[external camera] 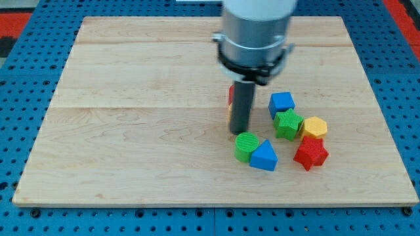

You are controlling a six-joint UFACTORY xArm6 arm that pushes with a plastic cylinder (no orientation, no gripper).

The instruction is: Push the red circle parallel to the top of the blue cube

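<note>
The tip [239,130] rests on the counter [131,131], just above the green circle [247,145]; there are no fingers to report; the red circle [231,95] peeks out behind the rod, left of the blue cube [281,103]; alignment looks nearly reached, though mostly hidden.

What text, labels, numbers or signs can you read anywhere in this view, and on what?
None can be read.
The arm housing above my tip shows no marking.
The wooden board is plain.
The blue cube, green circle, blue triangle, green star, yellow hexagon and red star carry only ridges, no lettering.
</note>
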